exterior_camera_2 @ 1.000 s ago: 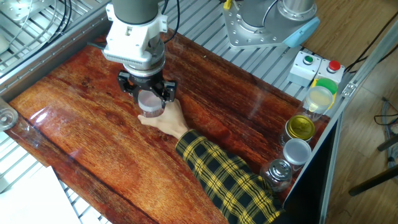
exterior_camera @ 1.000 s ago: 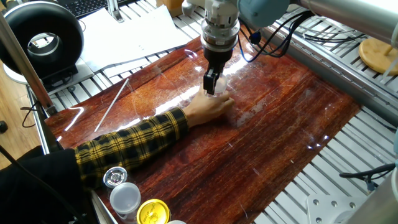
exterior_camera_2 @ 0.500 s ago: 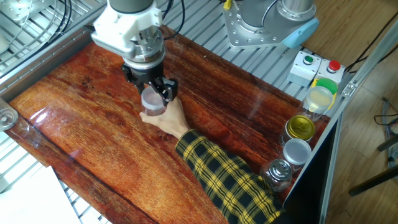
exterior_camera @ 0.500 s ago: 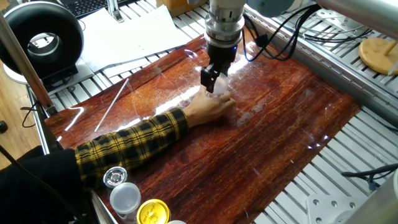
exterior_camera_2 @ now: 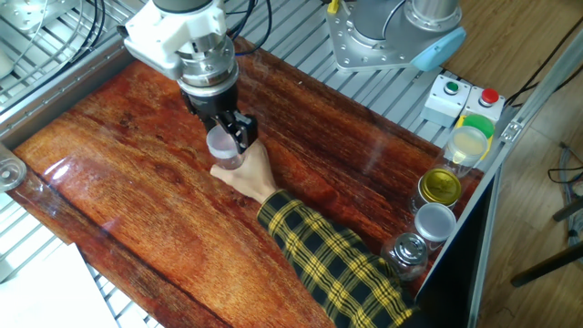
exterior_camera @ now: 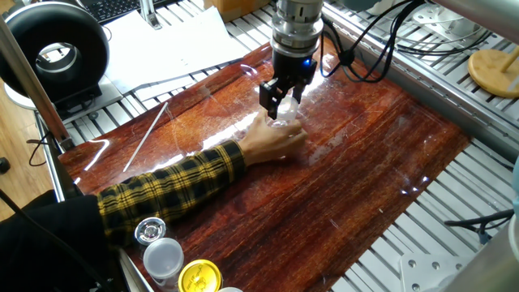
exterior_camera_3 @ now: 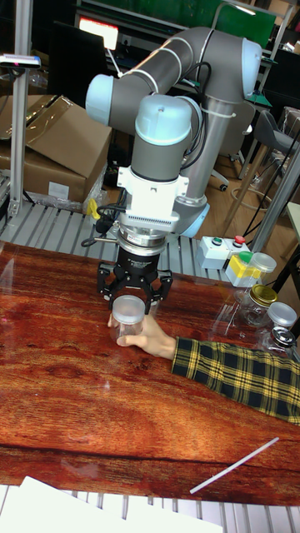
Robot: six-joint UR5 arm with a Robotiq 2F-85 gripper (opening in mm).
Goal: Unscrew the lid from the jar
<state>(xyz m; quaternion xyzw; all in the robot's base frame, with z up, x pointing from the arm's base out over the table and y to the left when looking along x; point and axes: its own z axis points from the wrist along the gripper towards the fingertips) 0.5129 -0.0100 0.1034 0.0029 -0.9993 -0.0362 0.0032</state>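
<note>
A: Since a sec earlier the wrist had turned. In the other fixed view the gripper (exterior_camera_2: pixel 224 132) had swung from sitting square over the lid (exterior_camera_2: pixel 222 141) to standing at an angle, w/ one finger (exterior_camera_2: pixel 244 130) now showing on the side toward the wrist of the hand (exterior_camera_2: pixel 248 170). Arm body above had rotated too.

B: And the jar (exterior_camera_2: pixel 228 158)? Did it shift?

A: No. Same spot, upright, held in the air above the red wood, w/ the person's hand wrapped round its lower part from the sleeve side. Hand looked unmoved as well.

B: Pincer state?

A: Wide, closed on the lid. Tall fixed view showed the lid (exterior_camera_3: pixel 127 311) between the fingers, gripper (exterior_camera_3: pixel 133 301) right above the jar (exterior_camera_3: pixel 131 330), hand (exterior_camera_3: pixel 150 336) just under.

B: So mid-twist, I'd judge?

A: Prob. yes. I couldn't tell if the lid had lifted off the thread yet; too small to see a gap.

B: How to do the turn well, then?

A: Keep the tool axis straight over the jar, no side push, or the cap binds. Grip firm but not crushing, thin plastic prob. flexes. Hand must hold the jar dead steady or it spins along and nothing loosens. Let the wrist rise slightly as the thread backs out.

B: Anything else changed?

A: Spare jars at the table corner (exterior_camera_2: pixel 435 205) sat as before.
</note>
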